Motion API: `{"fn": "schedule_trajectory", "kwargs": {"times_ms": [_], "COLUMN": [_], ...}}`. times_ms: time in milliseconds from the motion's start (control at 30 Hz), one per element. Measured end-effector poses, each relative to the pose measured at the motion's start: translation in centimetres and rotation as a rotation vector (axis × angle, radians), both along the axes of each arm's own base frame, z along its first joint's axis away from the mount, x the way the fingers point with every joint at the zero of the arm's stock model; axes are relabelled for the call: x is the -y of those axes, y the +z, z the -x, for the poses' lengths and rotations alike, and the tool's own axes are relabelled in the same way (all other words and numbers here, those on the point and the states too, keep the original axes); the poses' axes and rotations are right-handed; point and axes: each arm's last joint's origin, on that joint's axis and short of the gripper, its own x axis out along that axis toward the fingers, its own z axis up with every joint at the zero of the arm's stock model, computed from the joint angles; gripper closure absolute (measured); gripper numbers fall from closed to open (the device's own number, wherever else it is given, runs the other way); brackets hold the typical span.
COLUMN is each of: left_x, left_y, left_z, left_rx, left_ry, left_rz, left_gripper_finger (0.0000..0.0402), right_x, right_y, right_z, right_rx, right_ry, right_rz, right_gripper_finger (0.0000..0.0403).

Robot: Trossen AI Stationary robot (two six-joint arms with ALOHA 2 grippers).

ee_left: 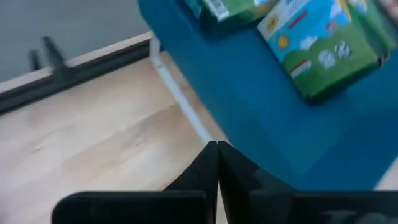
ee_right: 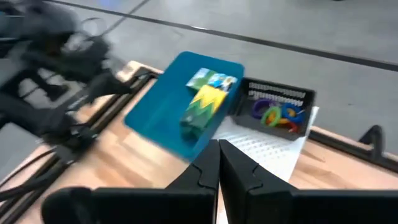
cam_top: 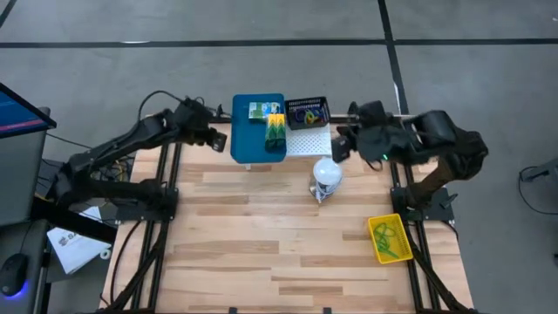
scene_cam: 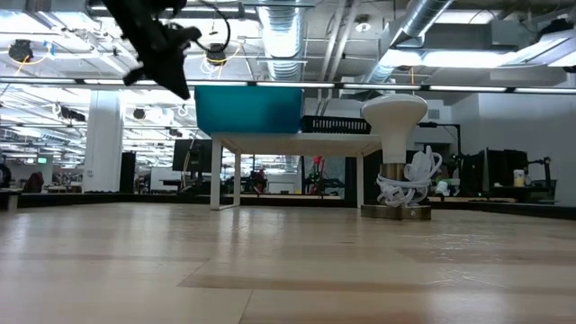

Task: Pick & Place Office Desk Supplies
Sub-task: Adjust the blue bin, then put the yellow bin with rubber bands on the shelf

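Wooden table (cam_top: 261,244), blue tray (cam_top: 248,144) at far edge

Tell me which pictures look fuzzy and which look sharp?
Left wrist view: the green and blue packets on the blue tray are smeared, as if moving. Right wrist view: the other dark arm is blurred, the yellow-green crayon box soft. High view: fairly sharp. Low view: the wooden table is clear, bright ceiling lights glare behind.
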Motion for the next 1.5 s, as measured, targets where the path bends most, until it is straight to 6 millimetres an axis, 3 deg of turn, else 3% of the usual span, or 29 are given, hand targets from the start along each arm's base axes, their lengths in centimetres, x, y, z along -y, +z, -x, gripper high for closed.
{"fn": "schedule_trajectory", "kwargs": {"times_ms": [167,333,767,1100,1300,1500], "left_x": [-2.6,-3.8,-5.1,-5.5,-3.9,1.1], "left_y": [-2.5,-3.5,-4.9,-4.3,-2.1,0.5], "left_z": [0.5,-0.2,-2.9,-2.0,-0.1,3.2], "left_rx": [0.044,0.053,0.115,0.132,0.169,0.253], "left_ry": [0.020,-0.012,-0.052,-0.015,-0.016,-0.164], "left_rz": [0.066,0.070,0.079,0.052,0.009,0.096], "left_gripper_finger": [0.0401,0.0401,0.0401,0.0401,0.0401,0.0401], "right_x": [-2.7,-3.9,-4.1,-4.1,-3.3,-3.3], "right_y": [0.2,0.2,0.2,0.1,0.0,-1.8], "right_z": [0.8,1.2,1.4,1.4,1.1,0.4], "right_rx": [0.058,0.059,0.059,0.057,0.048,-0.105], "right_ry": [0.041,0.072,0.079,0.075,0.064,0.229], "right_rz": [0.009,0.032,0.033,0.031,-0.028,-0.214], "right_gripper_finger": [0.0402,0.0403,0.0403,0.0403,0.0403,0.0403]}}
